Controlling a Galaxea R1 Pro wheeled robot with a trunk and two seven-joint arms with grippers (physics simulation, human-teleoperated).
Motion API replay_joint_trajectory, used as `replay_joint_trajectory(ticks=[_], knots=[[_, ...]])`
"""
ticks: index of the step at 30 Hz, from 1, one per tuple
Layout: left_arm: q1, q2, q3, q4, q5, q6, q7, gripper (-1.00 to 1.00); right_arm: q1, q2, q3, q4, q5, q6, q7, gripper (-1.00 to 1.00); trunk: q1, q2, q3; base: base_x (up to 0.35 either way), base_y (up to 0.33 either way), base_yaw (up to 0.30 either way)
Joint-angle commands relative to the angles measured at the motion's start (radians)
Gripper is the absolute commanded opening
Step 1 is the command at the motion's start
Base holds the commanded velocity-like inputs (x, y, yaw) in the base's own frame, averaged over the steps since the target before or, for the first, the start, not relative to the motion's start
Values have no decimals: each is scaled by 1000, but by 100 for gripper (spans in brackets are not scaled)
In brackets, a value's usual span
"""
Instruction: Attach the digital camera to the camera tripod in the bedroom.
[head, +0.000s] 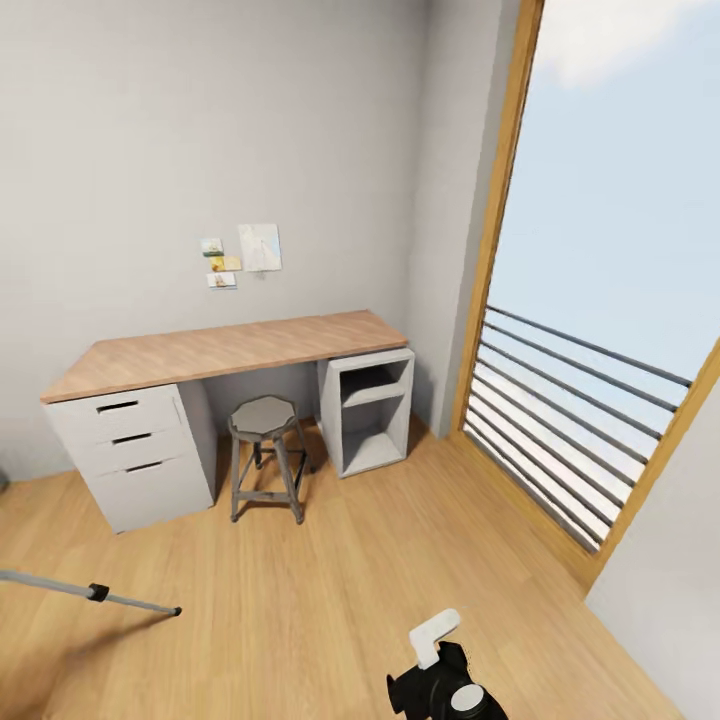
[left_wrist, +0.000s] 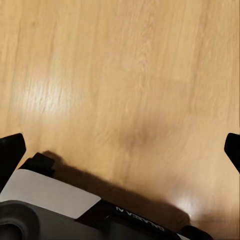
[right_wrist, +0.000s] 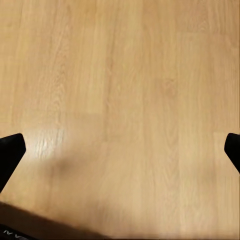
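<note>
One silver-grey leg of the camera tripod (head: 70, 587) reaches in low over the wood floor at the lower left of the head view, with a black joint and a black foot; the rest of the tripod is out of frame. The digital camera is out of view. My left gripper (left_wrist: 120, 150) is open over bare floor, its black fingertips (left_wrist: 11, 150) far apart with nothing between them. My right gripper (right_wrist: 120, 150) is open the same way above the floor. A black and white part of my right arm (head: 440, 675) shows at the bottom of the head view.
A wood-topped desk (head: 230, 348) stands against the white wall, with grey drawers (head: 135, 440) on its left and an open grey shelf unit (head: 370, 410) on its right. A small round grey stool (head: 265, 455) stands in front. A tall wood-framed window (head: 600, 330) with railings is at right.
</note>
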Motion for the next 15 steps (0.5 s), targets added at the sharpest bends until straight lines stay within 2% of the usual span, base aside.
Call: replay_joint_trajectory(ticks=[1, 6, 11, 15], knots=[[0, -1, 1, -2, 11, 5, 5, 100, 0, 0, 1, -1, 6, 5, 1, 100, 0, -1, -2, -195, 55, 262], [1, -1, 1, -2, 11, 5, 4, 100, 2, -2, 15, -2, 6, 3, 1, 100, 0, -1, -5, -99, 28, 263], [1, 0, 2, -2, 11, 5, 3, 100, 4, -3, 41, -2, 6, 5, 0, 100, 0, -1, -8, -26, 7, 270], [1, 1, 2, -2, 11, 5, 2, 100, 4, -3, 45, -2, 6, 5, 0, 100, 0, -1, -10, -5, 1, 272]])
